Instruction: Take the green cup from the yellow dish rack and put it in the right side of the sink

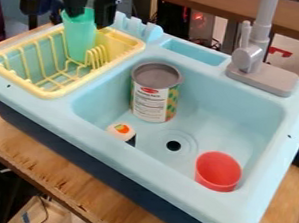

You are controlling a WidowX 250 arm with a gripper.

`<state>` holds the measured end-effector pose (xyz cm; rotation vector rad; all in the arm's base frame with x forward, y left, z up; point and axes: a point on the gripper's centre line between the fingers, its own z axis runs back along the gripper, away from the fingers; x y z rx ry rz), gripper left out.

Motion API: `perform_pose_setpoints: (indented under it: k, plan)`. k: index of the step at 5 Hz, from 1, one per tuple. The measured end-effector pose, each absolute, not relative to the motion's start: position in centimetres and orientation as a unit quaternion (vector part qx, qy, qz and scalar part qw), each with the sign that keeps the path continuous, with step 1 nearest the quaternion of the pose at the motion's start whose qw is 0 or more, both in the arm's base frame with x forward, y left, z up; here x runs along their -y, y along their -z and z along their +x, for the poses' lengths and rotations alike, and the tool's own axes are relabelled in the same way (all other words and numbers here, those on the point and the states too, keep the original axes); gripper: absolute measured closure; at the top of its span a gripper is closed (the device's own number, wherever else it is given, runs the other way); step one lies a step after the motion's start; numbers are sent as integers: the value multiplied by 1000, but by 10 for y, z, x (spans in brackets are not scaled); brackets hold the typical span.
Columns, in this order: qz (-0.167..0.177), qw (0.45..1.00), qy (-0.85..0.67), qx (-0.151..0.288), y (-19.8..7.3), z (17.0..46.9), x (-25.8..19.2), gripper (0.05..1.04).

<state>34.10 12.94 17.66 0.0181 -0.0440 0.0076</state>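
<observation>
The top edge cuts off the gripper (88, 20) and faucet (259, 35). The gripper hides part of the green cup (80, 40), the sink (97, 134) hides the base of the small item, and print on the can (154, 95) is blurred.

Sink (257, 208): pale blue above, dark navy base. Drain hole (173, 145) in its floor: black. Faucet (266, 78) at sink's back: grey. Rack (51, 94) at sink's left: yellow. Cup (81, 38) over rack: mint green; hand (89, 17): black. In sink: can (151, 104), grey lid, white label, red oval, green-and-yellow patterned side; small item (121, 129), white top, orange-and-green mark, dark side; tumbler (218, 173), coral red. Surface (70, 190) below sink: brown, wood-grained.
</observation>
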Motion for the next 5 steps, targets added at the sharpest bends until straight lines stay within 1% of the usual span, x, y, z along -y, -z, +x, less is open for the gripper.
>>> perform_pose_setpoints:
  k: [1, 2, 3, 4, 5]
  plan:
    - [5, 1000, -4, 3, -164, 343, -130, 82]
    - [-3, 1000, -5, -7, -154, 345, -130, 119]
    - [4, 1000, -15, -10, -152, 347, -132, 391]
    - [2, 1000, -20, -9, -153, 347, -133, 685]
    - [2, 1000, -23, -10, -153, 347, -133, 898]
